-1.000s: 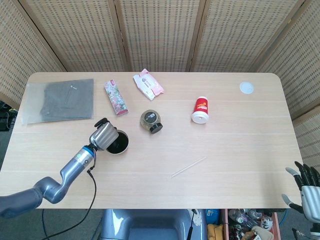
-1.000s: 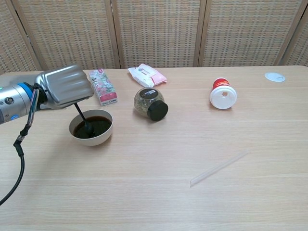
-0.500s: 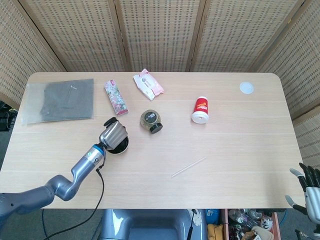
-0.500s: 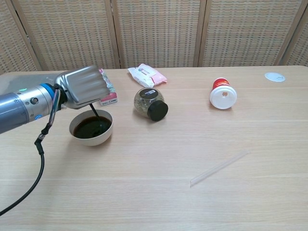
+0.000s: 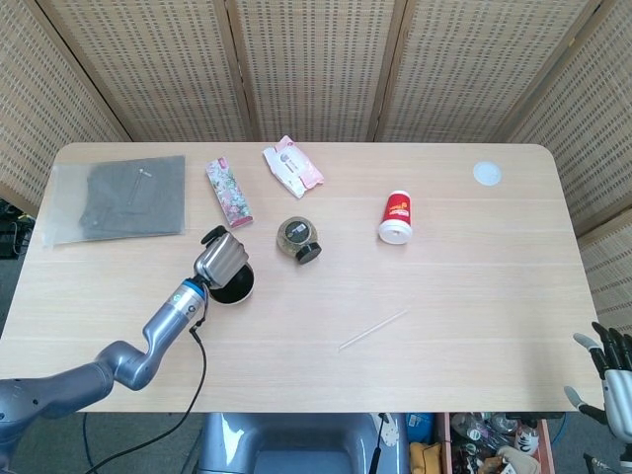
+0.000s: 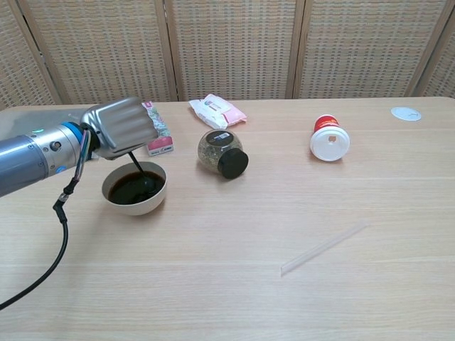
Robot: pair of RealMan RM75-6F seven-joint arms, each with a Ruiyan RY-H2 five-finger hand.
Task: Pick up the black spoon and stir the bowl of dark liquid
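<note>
Left hand (image 6: 119, 126) above bowl (image 6: 135, 199) left of table's middle, fingers closed around spoon (image 6: 140, 174), tip dipped in liquid. Right hand (image 5: 610, 372) cut off, fingers spread, empty.

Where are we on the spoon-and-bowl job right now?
Pickup looks done: the left hand holds the black spoon. Stirring is under way, with the spoon's tip in the dark liquid of the bowl. Left: finishing the stir. The right hand hangs idle off the table's edge.
</note>
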